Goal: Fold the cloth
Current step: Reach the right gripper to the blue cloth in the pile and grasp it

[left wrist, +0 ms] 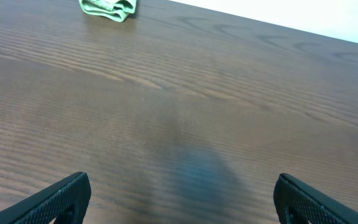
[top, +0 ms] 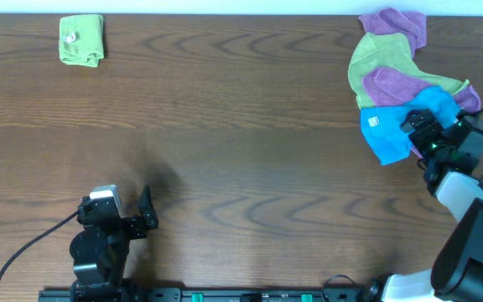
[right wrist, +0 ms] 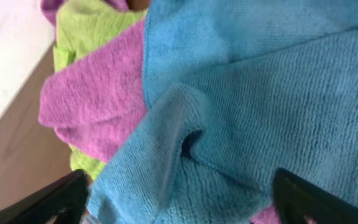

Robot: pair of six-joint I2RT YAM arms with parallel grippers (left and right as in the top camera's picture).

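The cloth is a bright sky-blue towel lying rumpled at the right of the table, with a small white tag near its left edge and its far side lying on top of a pile of other cloths. My right gripper sits over the towel's right part. In the right wrist view the cloth fills most of the picture, and the right gripper is open with a raised fold of the towel between its fingers. My left gripper stands open at the near left over bare wood, holding nothing.
A pile of purple and lime-green cloths lies against the blue towel at the back right; its purple cloth touches the towel's edge. A folded lime-green cloth sits at the back left. The table's far edge runs close behind both.
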